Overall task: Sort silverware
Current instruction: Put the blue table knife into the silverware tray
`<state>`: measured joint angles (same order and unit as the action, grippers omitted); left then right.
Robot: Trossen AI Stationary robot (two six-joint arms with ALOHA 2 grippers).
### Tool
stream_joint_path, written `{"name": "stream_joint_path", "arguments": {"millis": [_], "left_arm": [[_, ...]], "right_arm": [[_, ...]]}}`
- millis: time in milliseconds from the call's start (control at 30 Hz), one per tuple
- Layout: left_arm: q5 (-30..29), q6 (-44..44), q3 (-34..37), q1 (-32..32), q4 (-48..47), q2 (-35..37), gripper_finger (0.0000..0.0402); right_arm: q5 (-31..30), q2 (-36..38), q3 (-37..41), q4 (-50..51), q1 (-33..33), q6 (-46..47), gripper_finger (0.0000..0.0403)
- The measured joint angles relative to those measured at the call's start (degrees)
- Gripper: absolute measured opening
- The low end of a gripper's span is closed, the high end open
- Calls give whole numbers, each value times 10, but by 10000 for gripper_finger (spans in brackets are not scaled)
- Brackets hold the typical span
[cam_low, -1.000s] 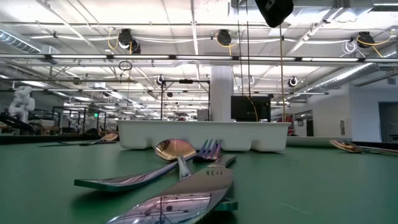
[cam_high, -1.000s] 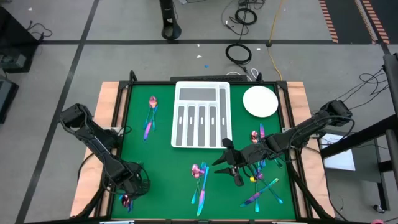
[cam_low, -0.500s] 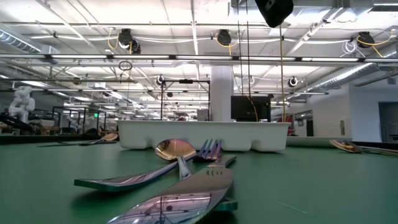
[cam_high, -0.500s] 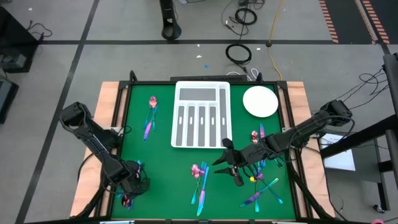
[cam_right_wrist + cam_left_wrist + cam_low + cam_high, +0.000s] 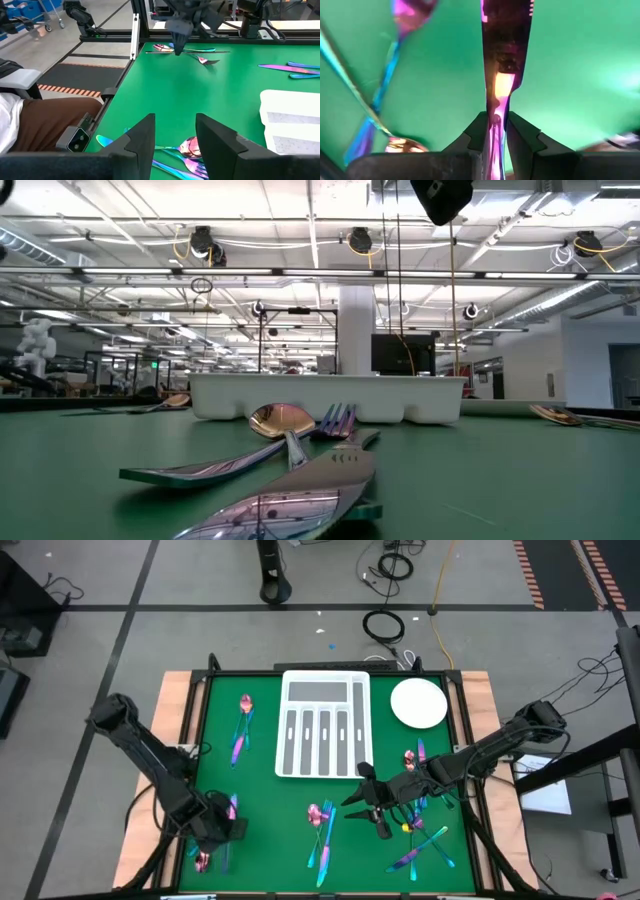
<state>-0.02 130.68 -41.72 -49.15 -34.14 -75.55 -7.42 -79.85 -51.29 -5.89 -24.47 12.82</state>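
Note:
My left gripper (image 5: 496, 131) is over the table's near left part (image 5: 218, 825) and is shut on an iridescent pink-purple knife (image 5: 505, 45). Under it a spoon (image 5: 410, 10) and a fork lie flat on the green mat. My right gripper (image 5: 175, 131) hangs open over the near middle (image 5: 375, 812), touching nothing. A spoon, a fork and a knife lie beside it (image 5: 322, 828), and in the low view a spoon (image 5: 280, 420) and a fork (image 5: 340, 420) rest on one another. More silverware lies at the left (image 5: 240, 730) and at the right (image 5: 420, 835). My left gripper pinches the knife between its two fingers at the narrow neck (image 5: 496, 107), where handle meets blade. The fingers (image 5: 522, 137) come from above, pointing down, and the blade runs on past them. The knife appears lifted off the mat.
The white compartmented tray (image 5: 325, 725) sits at the far middle, with the round white plate (image 5: 418, 703) to its right. Black frame rails run along the table's edges. A seated person in brown trousers (image 5: 45, 120) shows beyond the table's near edge. Bare green mat lies between tray and left silverware.
My left gripper has risen from the near left silverware and shifted a little toward the table's right, and its arm has swung. The pink-purple knife has come up with it and now shows beside the gripper. My right arm has kept still.

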Motion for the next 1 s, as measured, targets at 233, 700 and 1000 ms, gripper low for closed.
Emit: {"name": "stream_joint_path", "arguments": {"millis": [233, 700, 1000], "left_arm": [[4, -88, -3, 88, 1, 46, 54], [96, -300, -4, 348, 2, 106, 54], [163, -445, -28, 538, 5, 93, 54]], "right_arm": [[0, 0, 0, 0, 0, 0, 130], [0, 0, 0, 1, 0, -4, 130], [-1, 9, 0, 4, 14, -34, 130]]}}
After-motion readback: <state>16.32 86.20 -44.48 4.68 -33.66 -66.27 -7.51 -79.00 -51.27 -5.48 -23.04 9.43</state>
